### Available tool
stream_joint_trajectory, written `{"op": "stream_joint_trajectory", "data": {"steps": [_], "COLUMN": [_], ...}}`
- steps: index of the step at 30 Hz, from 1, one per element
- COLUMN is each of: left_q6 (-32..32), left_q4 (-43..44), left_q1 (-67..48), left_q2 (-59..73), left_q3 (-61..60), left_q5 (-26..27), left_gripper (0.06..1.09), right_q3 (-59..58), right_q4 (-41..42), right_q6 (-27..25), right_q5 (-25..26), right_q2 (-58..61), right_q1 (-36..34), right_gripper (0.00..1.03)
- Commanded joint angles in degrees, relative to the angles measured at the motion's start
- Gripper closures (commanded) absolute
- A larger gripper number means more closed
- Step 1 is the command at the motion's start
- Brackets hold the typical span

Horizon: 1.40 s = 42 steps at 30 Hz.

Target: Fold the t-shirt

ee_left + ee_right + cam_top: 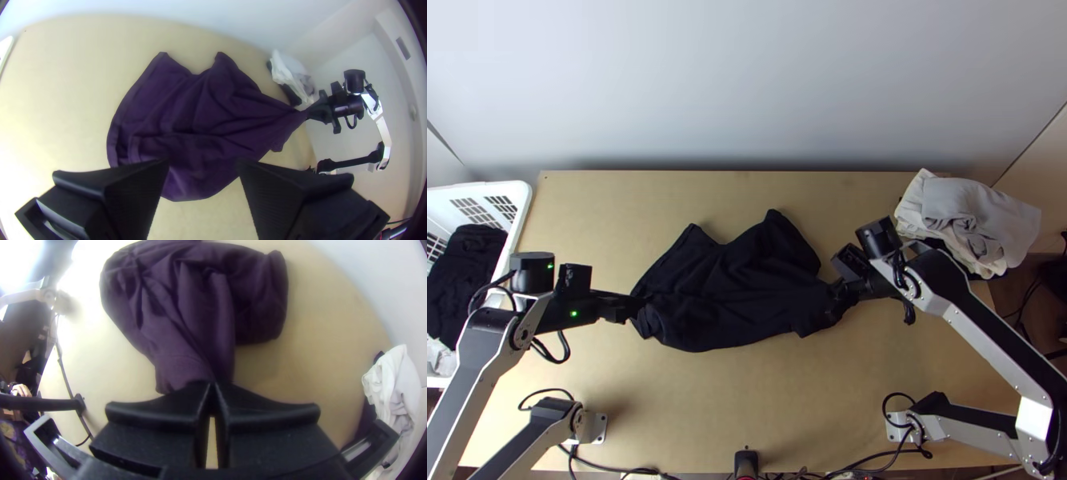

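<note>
On the light wooden table [771,400], my right gripper [837,298] pinches one end of the dark t-shirt [731,280]; my left gripper [637,306], opened wide, is at the other.

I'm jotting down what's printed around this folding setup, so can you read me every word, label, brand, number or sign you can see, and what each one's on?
There are none that I can read.
T-shirt: no readable print.
Left arm and right arm: no readable lettering; the left arm's green spots look like lights.
White basket and pale cloth pile: nothing readable.
</note>
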Motion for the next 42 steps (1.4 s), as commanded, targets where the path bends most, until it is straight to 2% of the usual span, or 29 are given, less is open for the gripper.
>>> {"op": "stream_joint_trajectory", "data": {"steps": [1, 9, 16, 24, 31, 37, 42], "left_q6": [-1.0, -0.1, 2.9, 8.5, 13.9, 17.3, 18.8], "left_q4": [0.2, 7.5, 15.1, 14.3, 13.2, 7.7, 6.9], "left_q1": [-2.2, -10.0, -14.4, -15.2, -14.7, -13.0, -13.0], "left_q2": [3.7, 15.8, 26.3, 32.7, 33.2, 32.2, 32.6], "left_q3": [2.5, 3.2, 3.4, 3.9, 4.3, 4.8, 3.6], "left_q5": [0.1, -0.6, -7.6, -12.3, -19.2, -20.2, -22.7], "left_gripper": [0.25, 0.25, 0.25, 0.25, 0.25, 0.25, 0.26], "right_q3": [-3.6, -7.8, -7.1, -7.8, -7.1, -7.4, -7.1], "right_q4": [-0.1, 0.2, 1.3, 1.3, 1.3, 1.8, 2.1], "right_q6": [-0.2, -1.1, -0.9, -0.3, -0.3, -0.3, -0.2], "right_q5": [-0.1, 1.2, 2.2, 2.2, 2.1, 2.2, 2.1], "right_q2": [0.3, 2.0, 1.1, -1.1, -1.2, -0.9, -0.8], "right_q1": [0.3, -0.2, -2.8, -3.9, -4.1, -4.2, -4.1], "right_gripper": [1.0, 1.0, 1.0, 1.0, 1.0, 1.0, 1.0]}}
